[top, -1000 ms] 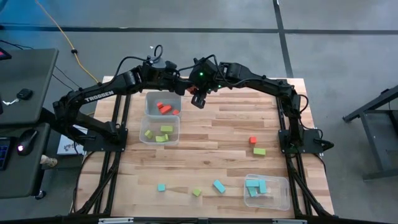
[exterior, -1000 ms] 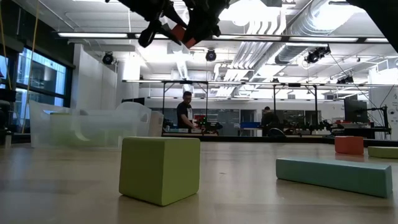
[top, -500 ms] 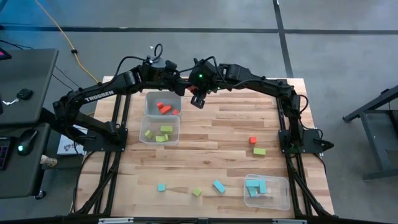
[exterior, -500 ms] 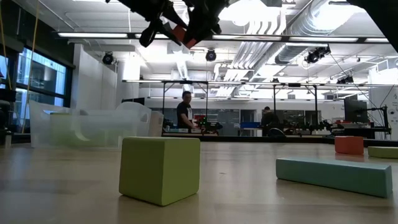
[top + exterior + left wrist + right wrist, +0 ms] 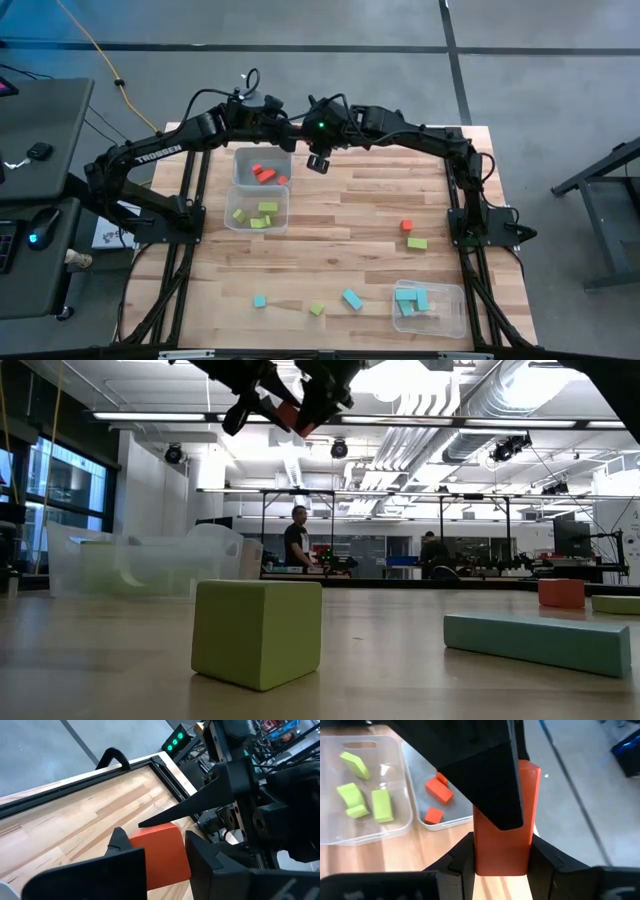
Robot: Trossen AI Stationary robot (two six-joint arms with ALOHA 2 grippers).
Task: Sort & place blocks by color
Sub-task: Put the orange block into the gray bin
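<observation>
Red block held by both grippers above the counter's far edge

The red block (image 5: 502, 825) is gripped between the right gripper (image 5: 500, 862) fingers and also pinched by the left gripper (image 5: 160, 855) fingers — both sets narrow, closed on it, just beside the red tub (image 5: 262, 165). Other blocks (image 5: 417, 243) are scattered on the counter (image 5: 340, 215) — some in tubs.

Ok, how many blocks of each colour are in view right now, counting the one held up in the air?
red blocks: 5, one of them held aloft
lime green blocks: 6
teal blocks: about 5, since those in the tub overlap
Total: about 16
</observation>
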